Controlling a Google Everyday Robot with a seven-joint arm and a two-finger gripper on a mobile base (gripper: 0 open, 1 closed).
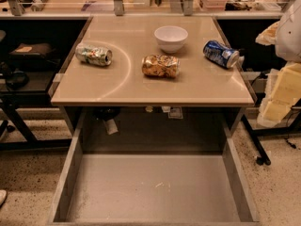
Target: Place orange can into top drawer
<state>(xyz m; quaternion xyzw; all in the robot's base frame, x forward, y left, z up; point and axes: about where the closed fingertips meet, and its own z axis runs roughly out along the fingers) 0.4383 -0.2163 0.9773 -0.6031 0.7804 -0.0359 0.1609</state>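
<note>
The orange can (pixel 161 66) is shiny orange-gold and dented. It lies on its side near the middle of the beige tabletop (pixel 117 86), just in front of a white bowl. The top drawer (pixel 155 187) is pulled out wide open below the table's front edge, with a bare grey floor and low side walls. The can is on the table, not in the drawer. My gripper is in view at the right edge. A white rounded shape (pixel 289 27) at the right edge may be part of my arm.
A white bowl (pixel 170 37) stands behind the orange can. A green-silver can (pixel 94 54) lies at the table's left and a blue can (pixel 221 53) at its right. Dark desks flank the table, and my gripper's yellow fingers are at the right.
</note>
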